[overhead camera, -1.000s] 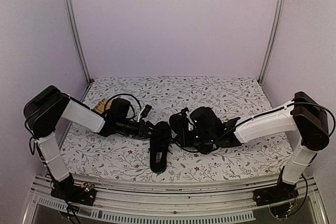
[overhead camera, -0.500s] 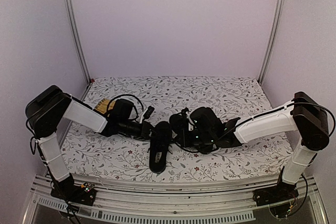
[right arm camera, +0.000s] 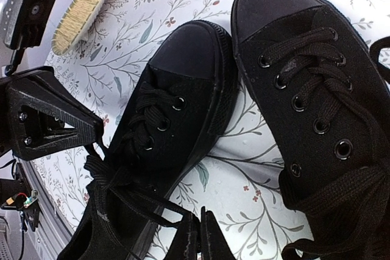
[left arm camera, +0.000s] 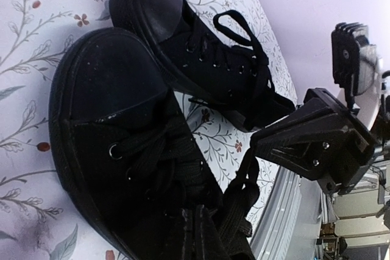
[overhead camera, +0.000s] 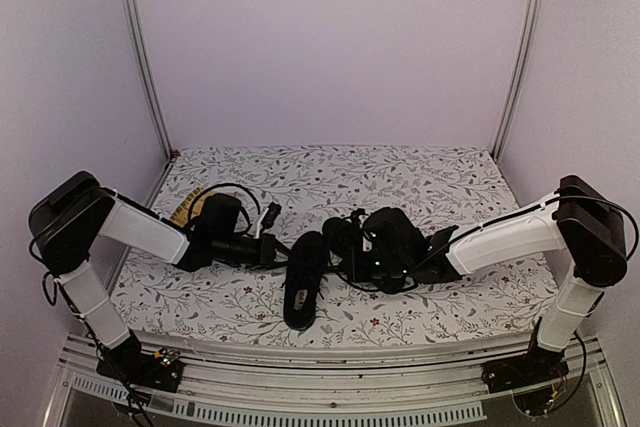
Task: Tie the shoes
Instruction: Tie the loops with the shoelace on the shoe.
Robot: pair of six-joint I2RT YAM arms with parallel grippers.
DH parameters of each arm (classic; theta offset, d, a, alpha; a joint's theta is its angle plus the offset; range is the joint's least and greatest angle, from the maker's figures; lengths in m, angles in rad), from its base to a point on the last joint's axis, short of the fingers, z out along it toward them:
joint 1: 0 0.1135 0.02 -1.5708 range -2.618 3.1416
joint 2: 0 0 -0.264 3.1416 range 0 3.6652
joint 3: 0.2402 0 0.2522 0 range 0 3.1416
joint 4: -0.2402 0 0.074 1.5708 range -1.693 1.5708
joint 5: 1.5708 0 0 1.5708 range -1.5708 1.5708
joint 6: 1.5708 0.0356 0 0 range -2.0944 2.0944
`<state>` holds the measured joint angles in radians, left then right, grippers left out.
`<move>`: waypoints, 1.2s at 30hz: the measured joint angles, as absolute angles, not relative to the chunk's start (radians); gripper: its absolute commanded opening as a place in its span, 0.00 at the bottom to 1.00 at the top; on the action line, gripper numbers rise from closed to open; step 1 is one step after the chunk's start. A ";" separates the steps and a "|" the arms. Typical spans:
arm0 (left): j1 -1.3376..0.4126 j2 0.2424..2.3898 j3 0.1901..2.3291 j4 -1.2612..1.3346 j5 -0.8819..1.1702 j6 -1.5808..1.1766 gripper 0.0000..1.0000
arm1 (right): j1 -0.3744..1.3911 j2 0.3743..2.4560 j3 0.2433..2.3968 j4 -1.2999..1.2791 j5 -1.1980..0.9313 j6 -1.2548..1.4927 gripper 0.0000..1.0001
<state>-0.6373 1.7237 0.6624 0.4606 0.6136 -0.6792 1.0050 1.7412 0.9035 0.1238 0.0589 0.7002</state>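
Observation:
Two black canvas shoes lie side by side on the floral cloth. The nearer shoe (overhead camera: pixel 303 282) (left arm camera: pixel 116 144) (right arm camera: pixel 164 114) sits between the grippers, and the second shoe (overhead camera: pixel 340 239) (left arm camera: pixel 201 53) (right arm camera: pixel 311 101) is just right of it. My left gripper (overhead camera: pixel 283 247) (left arm camera: pixel 192 211) is shut low over the nearer shoe's lacing, where a black lace (left arm camera: pixel 242 190) loops at its tip. My right gripper (overhead camera: pixel 345 259) (right arm camera: pixel 199 212) is shut on a thin lace strand (right arm camera: pixel 147 200) from that same shoe. The lace on the second shoe is tied in a bow.
A yellow woven mat (overhead camera: pixel 190 205) (right arm camera: pixel 85 10) lies at the left behind the left arm. The table's metal front rail (overhead camera: pixel 330 392) runs along the near edge. Metal posts (overhead camera: pixel 140 57) stand at the back corners.
My left gripper has gone from open to shut at the nearer shoe's laces, and its arm has drawn a little to the left. The right gripper has stayed shut in place.

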 measured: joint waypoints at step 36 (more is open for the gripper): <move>-0.542 1.544 0.413 0.542 0.455 -0.747 0.00 | 0.989 1.770 0.879 0.120 0.072 0.756 0.02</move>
